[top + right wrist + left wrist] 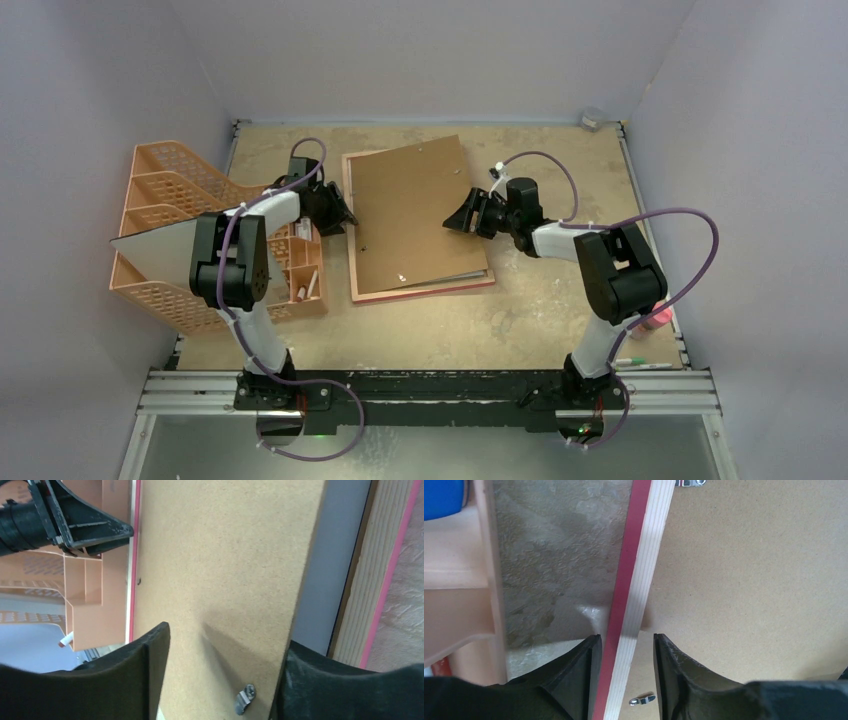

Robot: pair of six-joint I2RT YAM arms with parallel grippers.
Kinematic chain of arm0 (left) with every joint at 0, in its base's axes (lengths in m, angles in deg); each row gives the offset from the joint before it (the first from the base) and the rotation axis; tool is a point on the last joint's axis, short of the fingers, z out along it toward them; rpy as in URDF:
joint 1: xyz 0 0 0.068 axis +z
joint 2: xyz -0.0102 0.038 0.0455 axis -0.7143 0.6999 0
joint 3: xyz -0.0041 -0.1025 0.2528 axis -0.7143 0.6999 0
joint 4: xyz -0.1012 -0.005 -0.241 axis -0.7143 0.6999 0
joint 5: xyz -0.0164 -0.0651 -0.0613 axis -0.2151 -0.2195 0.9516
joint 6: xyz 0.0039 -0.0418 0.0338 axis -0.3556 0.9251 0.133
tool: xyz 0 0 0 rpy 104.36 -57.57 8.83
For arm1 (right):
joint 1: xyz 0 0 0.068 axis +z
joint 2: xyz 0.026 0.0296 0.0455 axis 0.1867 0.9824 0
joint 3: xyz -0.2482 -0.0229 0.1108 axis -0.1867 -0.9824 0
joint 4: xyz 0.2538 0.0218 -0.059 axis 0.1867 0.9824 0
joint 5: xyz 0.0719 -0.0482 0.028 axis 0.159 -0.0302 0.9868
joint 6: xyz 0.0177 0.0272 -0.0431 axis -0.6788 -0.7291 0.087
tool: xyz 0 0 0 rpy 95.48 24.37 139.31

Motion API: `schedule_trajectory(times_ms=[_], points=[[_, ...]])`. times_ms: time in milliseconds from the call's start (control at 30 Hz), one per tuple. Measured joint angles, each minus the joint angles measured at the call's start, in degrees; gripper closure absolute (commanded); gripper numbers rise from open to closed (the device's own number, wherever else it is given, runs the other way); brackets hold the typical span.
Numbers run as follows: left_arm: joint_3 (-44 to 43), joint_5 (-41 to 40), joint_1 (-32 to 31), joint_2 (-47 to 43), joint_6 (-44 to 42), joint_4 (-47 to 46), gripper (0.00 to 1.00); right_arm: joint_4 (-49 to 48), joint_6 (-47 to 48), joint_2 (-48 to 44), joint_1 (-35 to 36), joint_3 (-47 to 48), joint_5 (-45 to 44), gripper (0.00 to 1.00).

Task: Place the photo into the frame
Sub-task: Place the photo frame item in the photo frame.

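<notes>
Over the frame (pixel 430 289), skewed backing board (pixel 415 215).

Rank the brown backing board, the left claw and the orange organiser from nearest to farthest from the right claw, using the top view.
1. backing board, directly beneath the right claw.
2. left claw, across the board at its left edge.
3. orange organiser, farthest, at the far left of the view.

Soft even light, faint shadows, sharp

Tan table (pixel 450 335) bearing frame (pixel 420 291), orange organiser (pixel 165 185)
</notes>
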Motion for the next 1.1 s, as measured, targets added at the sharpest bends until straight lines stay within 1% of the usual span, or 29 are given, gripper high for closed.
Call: schedule_trajectory(times_ms=[33, 100, 233, 300, 433, 500, 567, 633, 733, 800, 967, 1100], points=[[0.0, -0.3, 0.0, -0.1, -0.1, 0.1, 0.48, 0.9, 0.6, 0.0, 0.1, 0.4, -0.1, 0.24], [0.0, -1.0, 0.0, -0.4, -0.2, 0.2, 0.43, 2.6, 1.7, 0.0, 0.2, 1.3, -0.3, 0.20], [-0.2, -2.0, 0.0, -0.9, -0.8, 0.2, 0.36, 6.5, 4.5, 0.0, 0.2, 4.3, -1.8, 0.12], [-0.5, -2.3, 0.0, -0.9, -1.0, 0.4, 0.32, 8.4, 5.9, 0.0, 0.2, 6.0, -2.3, 0.11], [-1.4, -2.6, 0.0, -0.7, -1.0, 0.4, 0.30, 10.8, 8.0, 0.2, 0.2, 9.3, -3.1, 0.12], [-2.1, -2.8, 0.0, -0.1, -1.0, 0.4, 0.29, 11.1, 8.7, 0.9, 0.1, 11.0, -3.1, 0.15], [-2.6, -3.1, 0.0, 0.7, -1.0, 0.3, 0.28, 11.4, 9.1, 1.8, -0.2, 12.4, -3.1, 0.23], [-2.9, -3.3, 0.0, 1.5, -0.9, 0.2, 0.27, 11.8, 9.6, 3.2, -0.3, 13.6, -3.1, 0.33], [-3.1, -3.7, -0.3, 1.8, -1.0, 0.1, 0.26, 12.6, 9.8, 5.2, -0.8, 14.4, -3.0, 0.38], [-3.2, -3.8, -0.3, 1.9, -0.9, -0.1, 0.26, 12.6, 9.3, 5.9, -1.0, 14.1, -2.9, 0.40], [-3.3, -3.5, -0.3, 2.2, -1.0, -0.5, 0.26, 9.1, 6.9, 6.0, -1.0, 11.0, -1.6, 0.43], [-3.9, -2.5, -0.3, 3.0, -1.5, -1.2, 0.27, 8.3, 5.1, 6.2, -1.0, 10.6, -0.7, 0.46]])
